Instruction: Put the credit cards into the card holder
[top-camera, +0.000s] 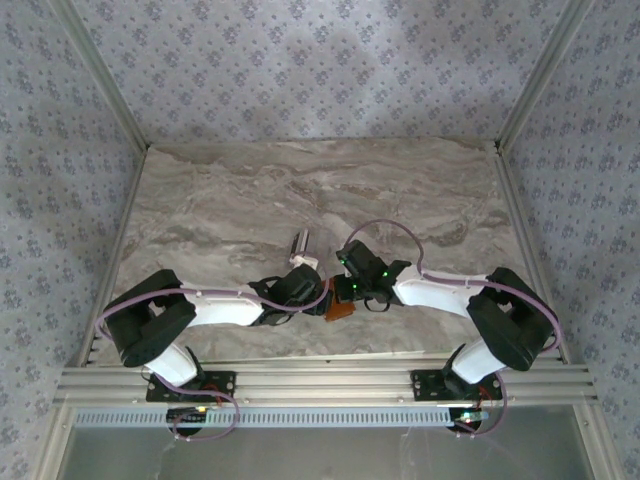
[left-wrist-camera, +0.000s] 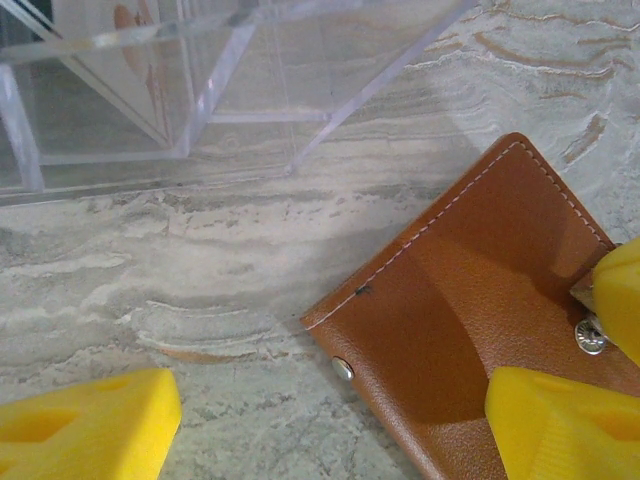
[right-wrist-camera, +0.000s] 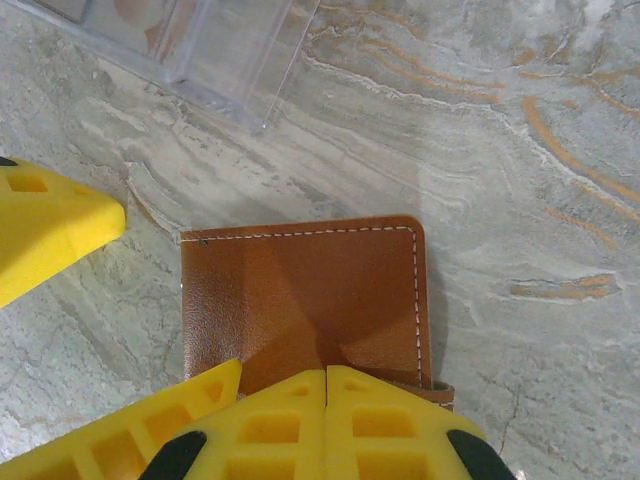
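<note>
Preparing to open: right gripper (right-wrist-camera: 327, 375), fingers together, is resting at the closed card holder's (right-wrist-camera: 300, 300) clasp edge. Left gripper (left-wrist-camera: 330, 400), fingers apart, is hovering over its corner. Next move likely calls for lifting the flap.

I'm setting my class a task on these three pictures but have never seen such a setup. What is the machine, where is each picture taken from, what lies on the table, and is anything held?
Two robot arms are bolted at the near edge of a marble-patterned table. The overhead view looks down from above and behind them; the other two come from cameras on each wrist, so the yellow pieces are fingers. On the table lie a brown leather card holder and a clear plastic box. The left gripper is open over the holder's corner. The right gripper is shut at the holder's edge; whether it grips it is unclear.
</note>
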